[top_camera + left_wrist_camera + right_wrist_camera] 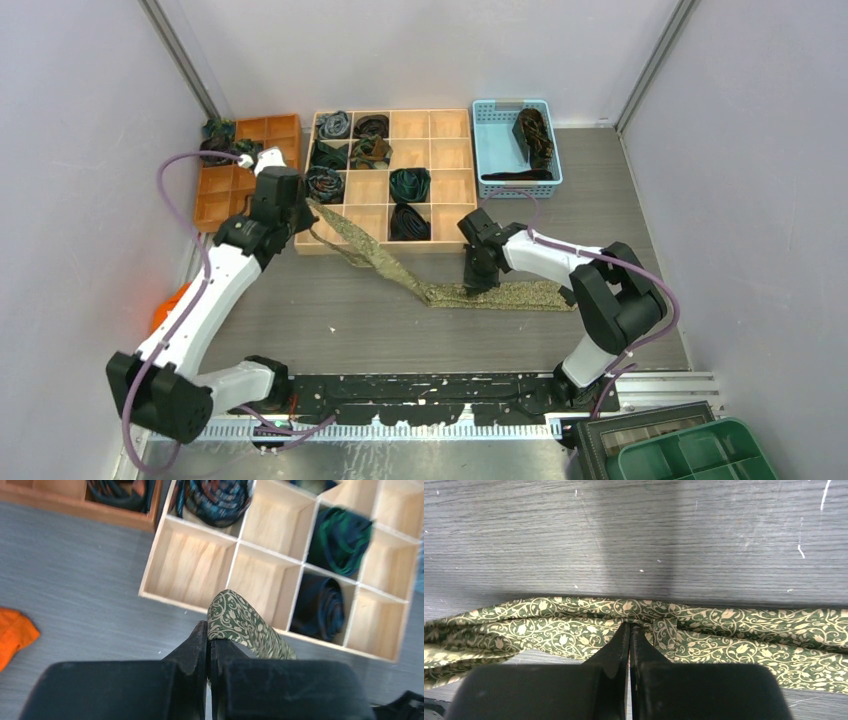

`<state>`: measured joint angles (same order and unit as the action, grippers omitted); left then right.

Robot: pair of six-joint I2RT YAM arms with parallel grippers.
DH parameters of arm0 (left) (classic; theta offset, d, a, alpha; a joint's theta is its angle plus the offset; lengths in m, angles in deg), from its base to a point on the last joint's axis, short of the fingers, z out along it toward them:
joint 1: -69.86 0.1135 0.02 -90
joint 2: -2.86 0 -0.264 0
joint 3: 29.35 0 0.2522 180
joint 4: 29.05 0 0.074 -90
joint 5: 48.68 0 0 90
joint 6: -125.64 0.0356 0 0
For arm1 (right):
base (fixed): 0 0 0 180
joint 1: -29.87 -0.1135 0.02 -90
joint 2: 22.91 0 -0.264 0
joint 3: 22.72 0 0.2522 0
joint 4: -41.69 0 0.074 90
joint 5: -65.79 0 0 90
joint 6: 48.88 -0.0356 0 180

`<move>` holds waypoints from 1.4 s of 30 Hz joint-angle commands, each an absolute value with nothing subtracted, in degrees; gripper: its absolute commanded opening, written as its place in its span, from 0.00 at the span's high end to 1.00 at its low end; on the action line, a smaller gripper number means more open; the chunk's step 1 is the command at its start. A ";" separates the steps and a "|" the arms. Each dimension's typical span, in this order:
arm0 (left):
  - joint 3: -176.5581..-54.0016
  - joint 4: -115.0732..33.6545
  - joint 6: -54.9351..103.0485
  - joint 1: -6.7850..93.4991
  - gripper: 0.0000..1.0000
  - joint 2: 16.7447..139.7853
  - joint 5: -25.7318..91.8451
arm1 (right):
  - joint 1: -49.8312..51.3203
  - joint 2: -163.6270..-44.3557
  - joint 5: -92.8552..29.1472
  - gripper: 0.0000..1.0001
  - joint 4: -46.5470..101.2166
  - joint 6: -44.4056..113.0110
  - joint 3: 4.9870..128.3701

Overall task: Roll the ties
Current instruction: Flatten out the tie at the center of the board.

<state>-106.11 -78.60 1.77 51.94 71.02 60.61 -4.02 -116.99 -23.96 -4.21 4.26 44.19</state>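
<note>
Olive-gold tie [396, 266] with cream vine print lies unrolled and wrinkled.

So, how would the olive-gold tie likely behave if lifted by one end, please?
Floppy, most likely: the olive-gold tie sags in a slack line from the left hand down to the table. Probably light: a small pinch holds its end up. Pushed, it would likely bunch, as it puckers at the right hand.
</note>
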 commanded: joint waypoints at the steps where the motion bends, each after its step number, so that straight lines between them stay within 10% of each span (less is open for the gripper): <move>1: -102.91 -65.09 3.70 52.19 1.00 63.37 61.85 | -3.83 -120.15 -21.37 0.99 -9.18 3.77 39.22; 22: -89.13 -72.85 -2.25 52.19 0.79 49.71 65.32 | -3.88 -120.23 -22.02 0.96 -8.63 3.96 39.18; 31: -93.42 -86.24 -7.03 52.19 0.59 43.67 66.31 | -4.03 -115.85 -19.95 0.77 -12.49 5.46 44.39; 36: -92.40 -81.25 -6.17 52.19 0.82 43.47 61.81 | -5.45 -112.53 -17.89 0.60 -14.04 8.56 53.56; 42: -94.34 -82.04 -5.06 52.19 1.00 45.96 59.95 | -9.77 -123.47 -20.40 0.87 -12.82 11.78 67.32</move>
